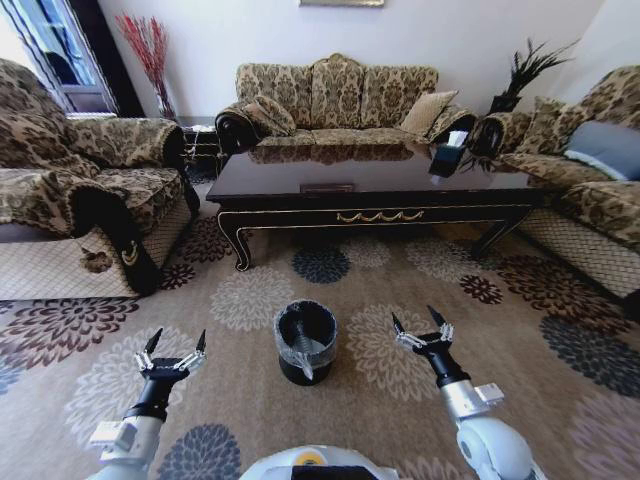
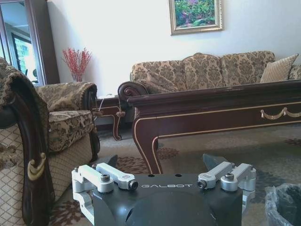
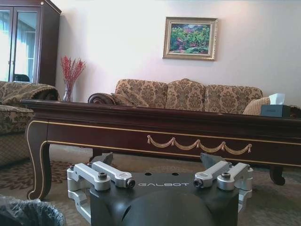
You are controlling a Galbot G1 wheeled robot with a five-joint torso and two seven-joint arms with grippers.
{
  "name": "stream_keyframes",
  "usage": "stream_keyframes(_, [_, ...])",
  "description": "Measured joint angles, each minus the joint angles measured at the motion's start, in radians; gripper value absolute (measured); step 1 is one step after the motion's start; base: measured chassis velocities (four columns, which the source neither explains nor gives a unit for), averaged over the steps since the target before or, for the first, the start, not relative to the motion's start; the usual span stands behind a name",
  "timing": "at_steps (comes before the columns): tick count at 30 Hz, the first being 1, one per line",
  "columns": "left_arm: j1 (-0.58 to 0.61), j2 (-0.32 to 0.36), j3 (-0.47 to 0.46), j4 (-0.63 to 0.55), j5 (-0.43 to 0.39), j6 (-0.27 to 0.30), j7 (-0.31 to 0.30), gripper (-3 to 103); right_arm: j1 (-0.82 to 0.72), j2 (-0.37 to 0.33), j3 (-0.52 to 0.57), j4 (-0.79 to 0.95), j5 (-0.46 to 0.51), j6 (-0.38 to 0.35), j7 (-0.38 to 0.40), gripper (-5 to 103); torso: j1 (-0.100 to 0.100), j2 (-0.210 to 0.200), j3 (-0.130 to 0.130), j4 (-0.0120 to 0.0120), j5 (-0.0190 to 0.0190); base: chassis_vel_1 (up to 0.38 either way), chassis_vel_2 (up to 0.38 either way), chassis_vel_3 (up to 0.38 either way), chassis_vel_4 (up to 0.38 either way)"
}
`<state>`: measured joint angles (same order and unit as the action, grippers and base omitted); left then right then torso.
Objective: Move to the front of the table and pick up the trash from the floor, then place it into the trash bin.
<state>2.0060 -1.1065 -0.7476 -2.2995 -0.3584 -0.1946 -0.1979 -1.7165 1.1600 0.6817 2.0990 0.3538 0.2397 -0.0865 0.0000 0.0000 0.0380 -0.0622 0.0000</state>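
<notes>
The dark glossy table [image 1: 330, 172] stands ahead across the flowered carpet floor [image 1: 250, 298]. The black trash bin [image 1: 305, 343] with its grey liner stands on the carpet between my arms, and a slender pale object lies inside it; I cannot tell what it is. My left gripper [image 1: 178, 336] hangs open and empty left of the bin, my right gripper [image 1: 414, 316] open and empty to the bin's right. The left wrist view has the bin's liner [image 2: 284, 205] beside the open fingers [image 2: 114, 160]. The trash is out of view.
Patterned sofas ring the table: one behind it [image 1: 335, 95], one at the left [image 1: 90, 190], one at the right [image 1: 590, 180]. A tissue box [image 1: 447, 158] sits on the tabletop. Open carpet lies between the bin and the table.
</notes>
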Motion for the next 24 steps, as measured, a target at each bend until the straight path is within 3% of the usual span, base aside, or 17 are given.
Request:
stream_keyframes(15, [-0.002, 0.001, 0.001, 0.000, -0.002, 0.003, -0.002, 100, 0.000, 0.000, 0.000, 0.001, 0.001, -0.001, 0.001, 100, 0.000, 0.000, 0.000, -0.0001, 0.0000, 0.000, 0.000, 0.000, 0.000])
stream_keyframes(24, [-0.003, 0.001, 0.002, 0.001, -0.002, 0.004, -0.003, 100, 0.000, 0.000, 0.000, 0.002, 0.001, -0.002, 0.001, 100, 0.000, 0.000, 0.000, 0.0001, 0.0000, 0.102, -0.109, -0.096, 0.097])
